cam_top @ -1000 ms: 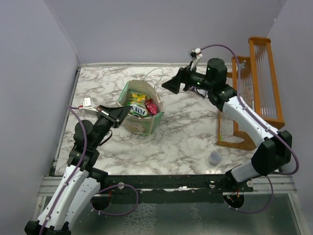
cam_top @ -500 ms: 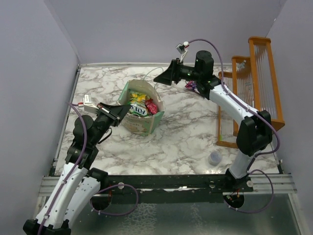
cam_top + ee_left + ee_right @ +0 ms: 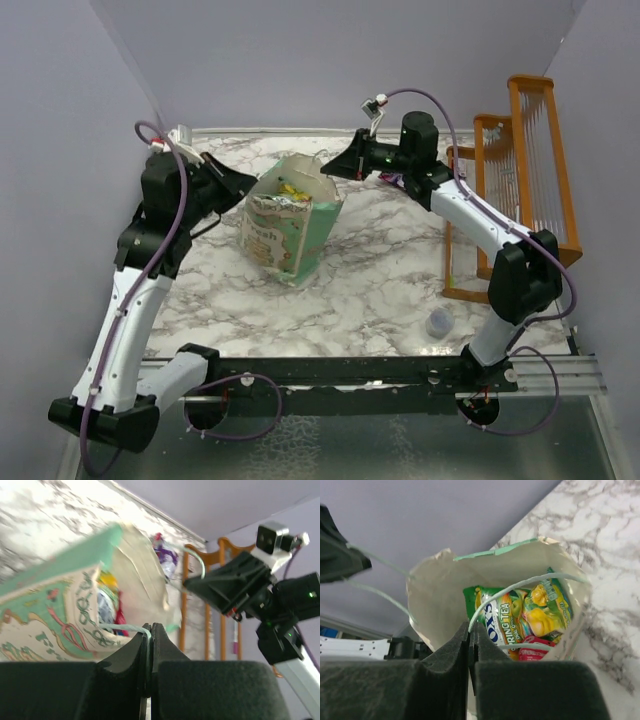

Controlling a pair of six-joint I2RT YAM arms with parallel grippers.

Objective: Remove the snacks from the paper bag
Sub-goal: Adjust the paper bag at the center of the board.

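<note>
My left gripper (image 3: 247,184) and right gripper (image 3: 328,169) are each pressed together on a thin white string handle (image 3: 520,585); the mint-green paper gift bag (image 3: 290,225) is mid-frame between them, mouth up; the bright foil snack packets (image 3: 520,620) lie deep inside, nearer my right gripper.

left gripper (image 3: 240,183) and right gripper (image 3: 335,168) crowd the mouth of the paper bag (image 3: 290,235), upper centre; table (image 3: 370,290) at lower centre lies open; rack (image 3: 520,190) blocks the right.

Soft even light; paper bag (image 3: 60,600) motion-blurred.
</note>
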